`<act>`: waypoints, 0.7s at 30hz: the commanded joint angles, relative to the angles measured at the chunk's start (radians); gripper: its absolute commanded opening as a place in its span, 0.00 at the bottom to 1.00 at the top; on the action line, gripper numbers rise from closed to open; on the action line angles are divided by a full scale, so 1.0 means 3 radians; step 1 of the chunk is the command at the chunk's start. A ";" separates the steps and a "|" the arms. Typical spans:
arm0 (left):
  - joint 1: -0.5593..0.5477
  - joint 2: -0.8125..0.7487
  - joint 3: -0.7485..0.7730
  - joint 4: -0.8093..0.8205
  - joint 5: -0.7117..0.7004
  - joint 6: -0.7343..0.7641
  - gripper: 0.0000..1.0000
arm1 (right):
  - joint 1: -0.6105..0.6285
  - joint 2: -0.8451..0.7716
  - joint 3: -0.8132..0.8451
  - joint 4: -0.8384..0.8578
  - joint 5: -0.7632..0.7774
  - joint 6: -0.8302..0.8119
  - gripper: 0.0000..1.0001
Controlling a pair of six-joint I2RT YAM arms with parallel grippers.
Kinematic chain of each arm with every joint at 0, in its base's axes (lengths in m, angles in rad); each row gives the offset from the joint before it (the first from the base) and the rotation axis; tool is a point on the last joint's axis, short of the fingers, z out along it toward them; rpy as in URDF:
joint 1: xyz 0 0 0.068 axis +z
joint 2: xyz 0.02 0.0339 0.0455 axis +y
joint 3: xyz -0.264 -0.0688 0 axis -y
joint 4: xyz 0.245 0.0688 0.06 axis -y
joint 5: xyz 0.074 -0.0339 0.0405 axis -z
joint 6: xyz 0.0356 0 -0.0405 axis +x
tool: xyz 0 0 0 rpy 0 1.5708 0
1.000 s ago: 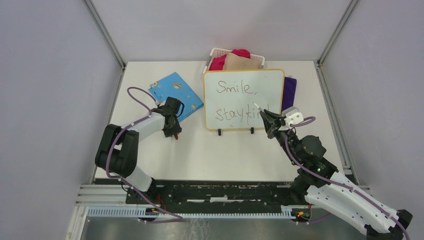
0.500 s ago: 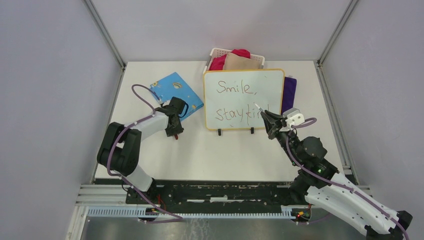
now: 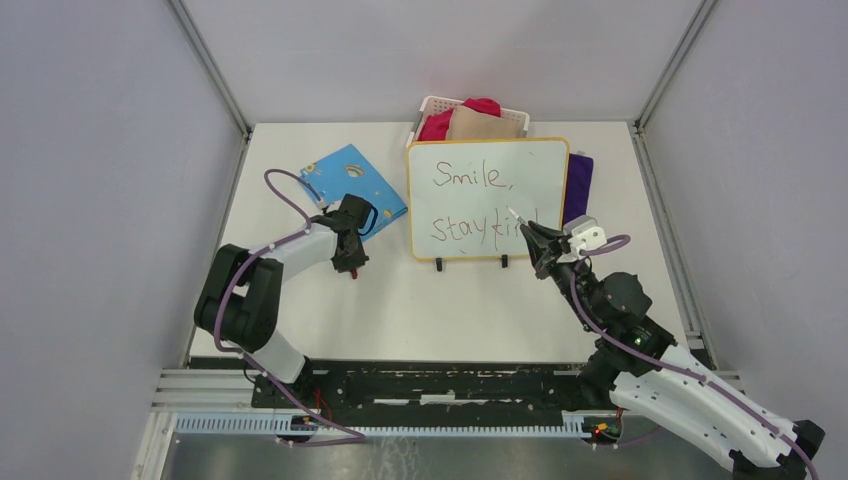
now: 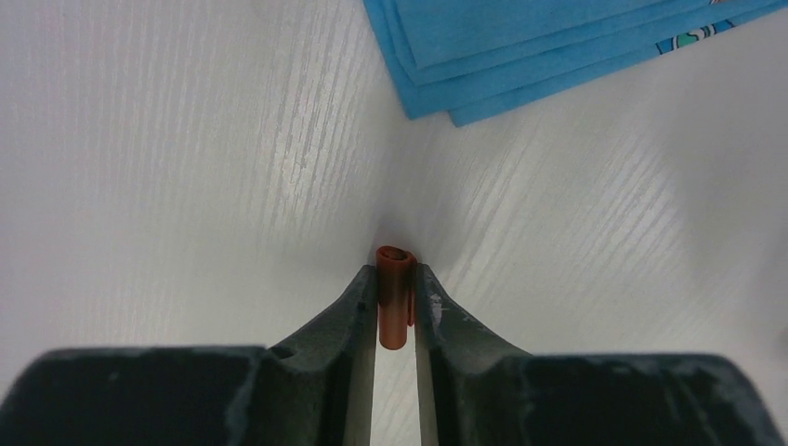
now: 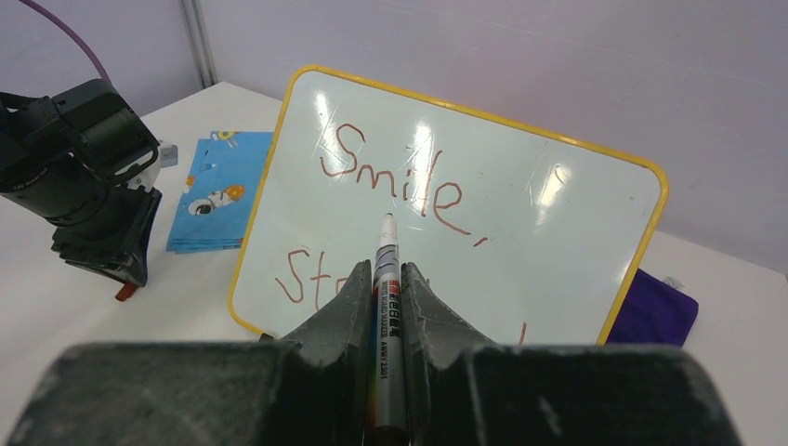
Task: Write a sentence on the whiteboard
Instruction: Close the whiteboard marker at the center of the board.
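Observation:
The whiteboard with its yellow frame stands upright at the back centre of the table. On it the dark-red sentence reads "Smile," over "stay kind"; the last word is partly hidden behind my right gripper. My right gripper is shut on a silver marker, whose bare tip points at the board, just off its lower right part. My left gripper is low over the table, left of the board. It is shut on a small red-brown marker cap.
A folded blue cloth lies behind the left gripper, its corner also in the left wrist view. A purple cloth lies behind the board's right edge. A white basket of red and tan cloths sits at the back.
My left gripper's jaws have narrowed onto the red-brown cap, and its wrist has shifted slightly right. The right arm and marker have not moved.

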 commanded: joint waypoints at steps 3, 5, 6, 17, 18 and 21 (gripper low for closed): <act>-0.0010 0.0011 -0.0127 -0.0073 0.0039 -0.0056 0.19 | 0.0003 0.0010 0.0076 0.0062 0.0028 0.0005 0.00; -0.0011 -0.0020 -0.0123 -0.0073 0.0071 -0.0050 0.10 | 0.0004 0.0016 0.0076 0.0056 0.0035 0.0005 0.00; -0.0010 -0.0062 -0.0119 -0.0074 0.0086 -0.0045 0.05 | 0.0003 0.0021 0.0082 0.0049 0.0036 0.0005 0.00; -0.0011 -0.0728 0.0225 -0.0333 0.0158 -0.0108 0.02 | 0.0008 0.0066 0.0146 -0.0007 0.0070 -0.0014 0.00; -0.0011 -0.0815 0.0273 -0.0345 0.0165 -0.0117 0.02 | 0.0006 0.0080 0.0156 -0.0009 0.0084 -0.0032 0.00; -0.0011 -0.1068 0.0394 -0.0351 0.0204 -0.0154 0.02 | 0.0004 0.0130 0.0219 -0.0001 0.0103 -0.0107 0.00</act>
